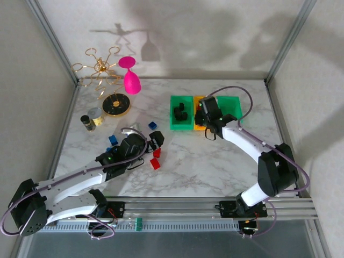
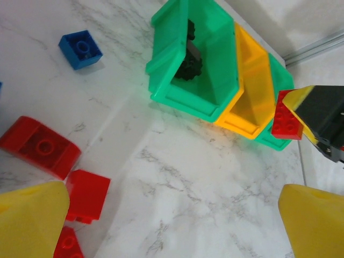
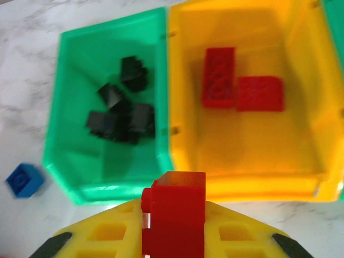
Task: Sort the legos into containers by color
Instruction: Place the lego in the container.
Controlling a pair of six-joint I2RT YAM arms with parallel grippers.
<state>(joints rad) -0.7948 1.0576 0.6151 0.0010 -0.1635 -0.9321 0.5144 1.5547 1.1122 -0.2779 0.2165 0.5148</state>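
Marble-patterned worktop carries everything, with both arm bases bolted along its near edge. The left arm reaches from the near left toward the middle. Its left end effector is open, the yellow fingers spread wide with nothing between them, and it hangs over bare worktop. Just on its near side lie the loose red bricks, resting on the surface and close together. One blue brick sits left of that arm, and another blue brick lies just beyond the end effector, apart from the red ones.

The right arm rises from the near right and bends leftward and away to the bins. Its right end effector is closed on a held red brick, studs facing left in the wrist view, pinched between yellow pads. That brick hangs over the near rim of the orange-yellow bin, close to the wall it shares with the left green bin.

Inside the orange-yellow bin lie two red bricks, side by side and touching. The left green bin holds a cluster of black bricks. The right green bin stands against the orange-yellow bin's other side.

Farther left stand two small jars, a black-and-gold disc stand, a pink goblet and a gold wire rack
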